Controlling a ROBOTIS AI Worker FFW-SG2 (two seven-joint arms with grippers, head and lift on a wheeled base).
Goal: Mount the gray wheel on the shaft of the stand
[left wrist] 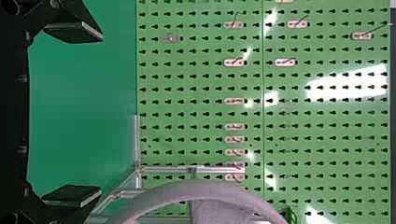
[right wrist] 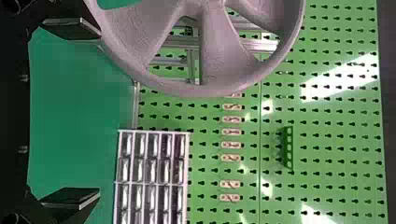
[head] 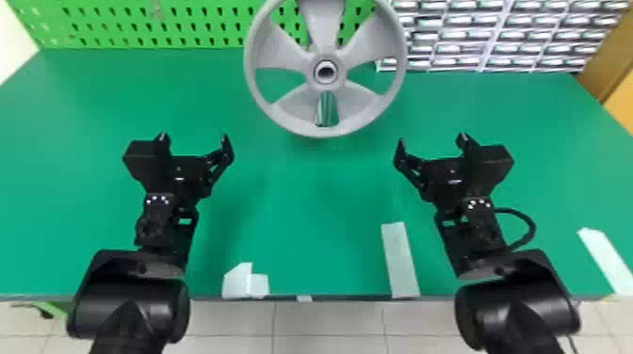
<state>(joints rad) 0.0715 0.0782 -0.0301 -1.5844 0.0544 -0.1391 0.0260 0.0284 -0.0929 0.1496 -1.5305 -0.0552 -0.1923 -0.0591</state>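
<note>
Likely stiff and rather light for its breadth, the gray wheel (head: 326,84) stands upright in front of the metal stand (right wrist: 259,45). Left hand (head: 194,137) and right hand (head: 432,139) both gape wide, apart from it; a level two-sided hold on the rim should curb slipping.

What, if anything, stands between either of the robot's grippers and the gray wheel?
Nothing visible stands between the left gripper or the right gripper and the gray wheel. The stand's metal frame is behind the wheel.
</note>
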